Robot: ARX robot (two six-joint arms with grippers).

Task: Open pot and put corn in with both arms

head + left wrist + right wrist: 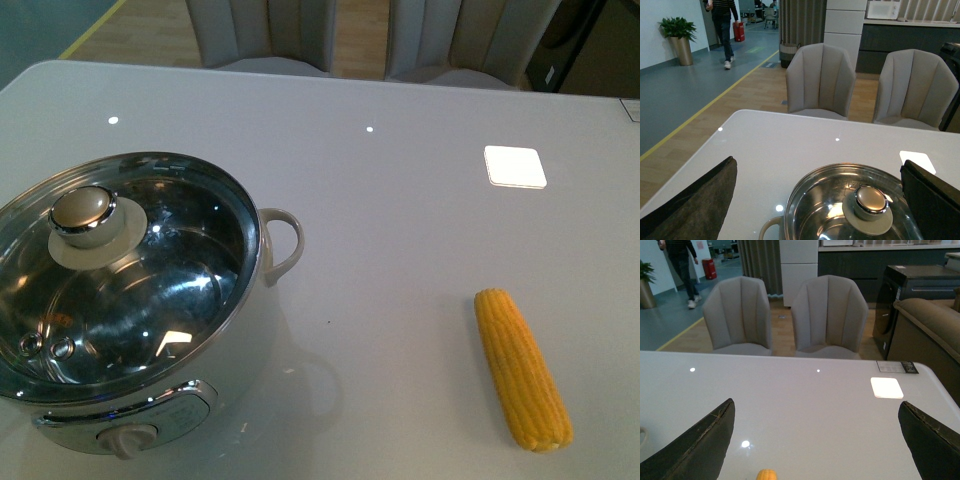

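Closest in, at the near left: pot (250, 300), white-bodied, shiny steel inside, shut under a glass lid (170, 290). Beneath and all around the pot, pale glossy table (400, 220). Beyond the pot, past the table's far edge, two grey padded chairs (265, 35) (470, 40).

Left gripper (818, 162), out of the front view, jaws spread wide and gripping nothing, one dark finger (700, 205) at each side of its wrist view, lidded pot ahead and lower down between them.

Right gripper (817, 403), likewise spread wide and empty, dark fingers (695, 450) flanking bare tabletop off to the pot's right.

Corn (522, 368), flat on the table well to the right of the pot, touching nothing else, far end angled slightly toward the pot.

Bright white square (515, 166) on the tabletop, farther back and right of the pot.

Looped side handle (285, 245) on the pot's right flank. Beige knob (83, 215) upright on the lid, left of its centre. Dial (128, 438) on the pot's front face, nearest the front camera.
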